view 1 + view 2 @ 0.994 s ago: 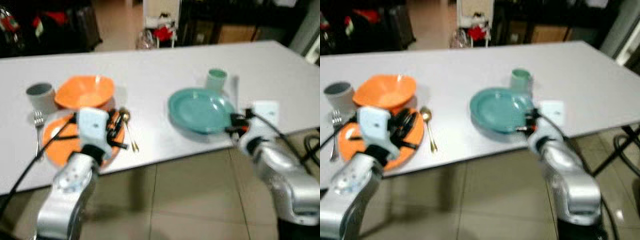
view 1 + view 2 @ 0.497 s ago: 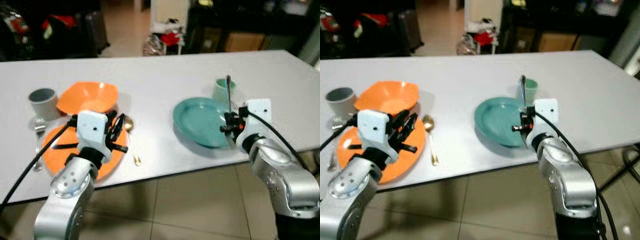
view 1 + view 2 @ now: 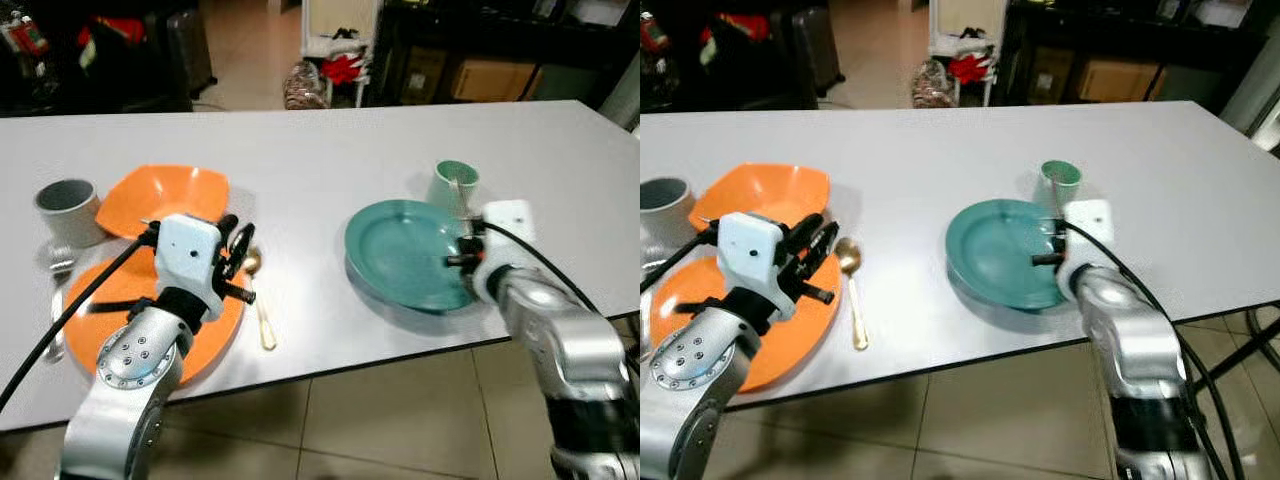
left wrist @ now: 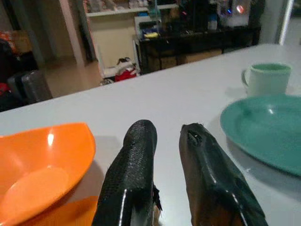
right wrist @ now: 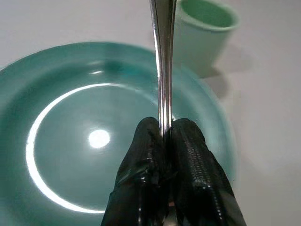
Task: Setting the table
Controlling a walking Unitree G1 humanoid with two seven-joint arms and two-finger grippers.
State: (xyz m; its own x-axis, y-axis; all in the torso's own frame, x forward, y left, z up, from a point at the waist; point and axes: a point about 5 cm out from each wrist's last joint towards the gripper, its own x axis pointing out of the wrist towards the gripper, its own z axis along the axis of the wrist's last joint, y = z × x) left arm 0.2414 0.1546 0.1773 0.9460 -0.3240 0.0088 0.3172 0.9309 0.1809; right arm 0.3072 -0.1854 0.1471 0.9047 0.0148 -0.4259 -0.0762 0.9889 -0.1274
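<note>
A teal plate (image 3: 405, 255) lies at the table's right, with a teal cup (image 3: 455, 183) just behind it. My right gripper (image 5: 162, 129) hovers over the plate's right rim, shut on the handle of a silver utensil (image 5: 162, 56) that points towards the cup; its working end is hidden. At the left are an orange plate (image 3: 110, 300), an orange bowl (image 3: 165, 195), a grey cup (image 3: 68, 205), a fork (image 3: 55, 300) and a gold spoon (image 3: 260, 305). My left gripper (image 4: 167, 134) hangs over the orange plate's right edge, open with a narrow gap and nothing in it.
The white table (image 3: 300, 150) has its front edge close to me, with tiled floor (image 3: 380, 420) below. Dark furniture and bags (image 3: 330, 60) stand beyond the far edge. Black cables run along both arms.
My right gripper has come down with the silver utensil, which stood upright and now leans towards the teal cup. The view has sharpened and shifted a little. The left arm has hardly moved.
</note>
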